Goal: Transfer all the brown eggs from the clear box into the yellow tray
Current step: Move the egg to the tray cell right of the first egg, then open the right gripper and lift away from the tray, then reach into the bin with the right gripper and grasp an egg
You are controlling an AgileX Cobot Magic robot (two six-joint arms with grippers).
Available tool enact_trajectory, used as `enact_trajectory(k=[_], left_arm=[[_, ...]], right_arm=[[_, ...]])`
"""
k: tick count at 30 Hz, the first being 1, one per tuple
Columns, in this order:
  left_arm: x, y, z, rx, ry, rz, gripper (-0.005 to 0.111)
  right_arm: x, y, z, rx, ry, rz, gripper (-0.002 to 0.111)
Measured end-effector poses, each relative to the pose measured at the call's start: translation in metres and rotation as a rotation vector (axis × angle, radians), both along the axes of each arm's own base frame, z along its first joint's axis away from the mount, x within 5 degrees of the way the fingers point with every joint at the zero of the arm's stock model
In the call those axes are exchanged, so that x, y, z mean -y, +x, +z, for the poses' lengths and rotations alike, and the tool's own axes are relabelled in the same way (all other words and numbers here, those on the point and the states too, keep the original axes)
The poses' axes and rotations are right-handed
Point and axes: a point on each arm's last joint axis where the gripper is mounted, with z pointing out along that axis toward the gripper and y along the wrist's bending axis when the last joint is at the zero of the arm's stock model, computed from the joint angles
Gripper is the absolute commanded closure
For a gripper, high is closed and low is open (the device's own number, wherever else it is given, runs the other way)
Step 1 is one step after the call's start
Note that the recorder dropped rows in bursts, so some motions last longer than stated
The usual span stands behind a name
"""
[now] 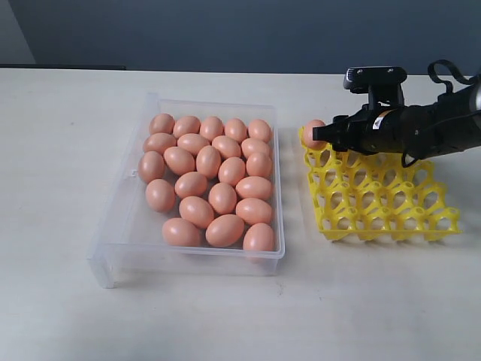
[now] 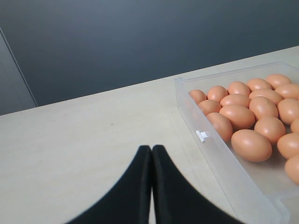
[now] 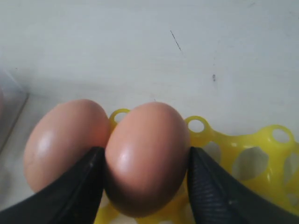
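The clear box (image 1: pixel 120 226) on the left holds several brown eggs (image 1: pixel 208 160) lying close together. To its right stands the yellow tray (image 1: pixel 383 199), most of its cups bare. My right gripper (image 1: pixel 331 139) hovers at the tray's far left corner, where one egg (image 1: pixel 314 134) shows at its tip. In the right wrist view the gripper (image 3: pixel 145 154) is shut on a brown egg (image 3: pixel 147 140) above the tray's edge (image 3: pixel 243 154). A second egg (image 3: pixel 65 144) touches the held one. My left gripper (image 2: pixel 152 148) is shut and holds nothing, over bare table beside the box wall (image 2: pixel 219 158) and its eggs (image 2: pixel 252 144).
The pale tabletop (image 1: pixel 68 150) stretches around box and tray, with a dark wall (image 1: pixel 225 30) behind it. A small white clip (image 2: pixel 202 136) sits on the box's outer wall. The right arm's black body (image 1: pixel 421 128) hangs over the tray's far edge.
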Motion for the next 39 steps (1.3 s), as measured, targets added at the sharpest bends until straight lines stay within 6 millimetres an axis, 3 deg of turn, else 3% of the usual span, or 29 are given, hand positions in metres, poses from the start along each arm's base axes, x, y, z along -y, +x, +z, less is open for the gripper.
enact_trajectory(k=[13,19,29,34,39], left_arm=[[0.000,0.000,0.000,0.000,0.000,0.000,0.106],[0.000,0.000,0.000,0.000,0.000,0.000,0.106],[0.000,0.000,0.000,0.000,0.000,0.000,0.106],[0.000,0.000,0.000,0.000,0.000,0.000,0.106],[0.000,0.000,0.000,0.000,0.000,0.000,0.106]], right_arm=[[0.000,0.000,0.000,-0.007,-0.002,0.000,0.065],[0.000,-0.001,-0.001,-0.015,-0.003,0.000,0.055],[0.001,-0.003,0.001,-0.039,-0.009,0.000,0.055],[0.001,-0.005,0.024,-0.008,-0.006,0.006,0.055],[0.002,-0.010,0.070,0.112,0.022,0.006,0.055]])
